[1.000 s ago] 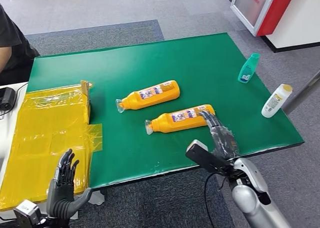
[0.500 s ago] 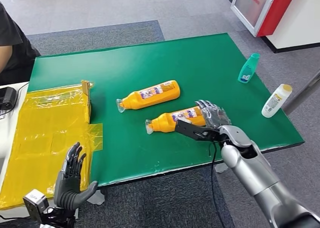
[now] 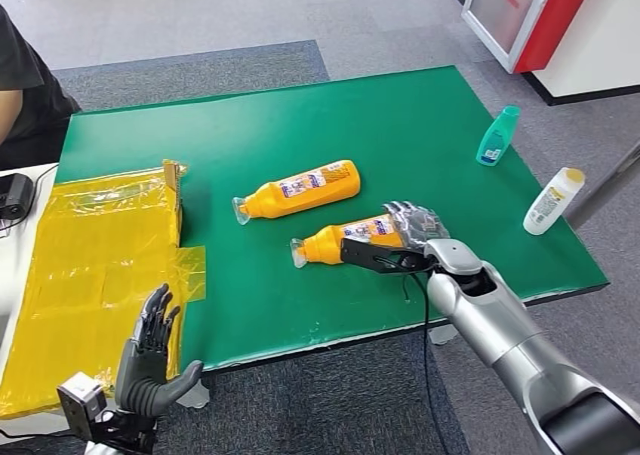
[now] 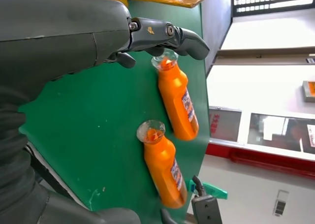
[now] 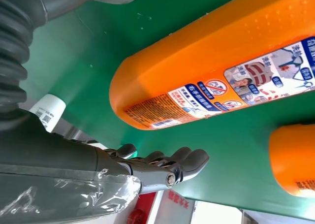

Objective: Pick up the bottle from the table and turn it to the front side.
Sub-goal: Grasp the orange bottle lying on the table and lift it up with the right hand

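In the head view, your right hand [image 3: 416, 225] sits at the base end of the nearer orange bottle [image 3: 343, 241], which lies on its side on the green table [image 3: 423, 115] toward the near edge, cap pointing left. A second orange bottle [image 3: 298, 189] lies just behind it. Your left hand [image 3: 151, 350] is held up at the near edge, fingers spread and holding nothing, likely just out of the way.

From the left wrist, both bottles lie parallel, caps toward the camera.

From the right wrist, the fingers [image 5: 174, 162] stretch straight beside the bottle's base, apart from it, so nothing is gripped yet; the hand looks lined up for a grasp.
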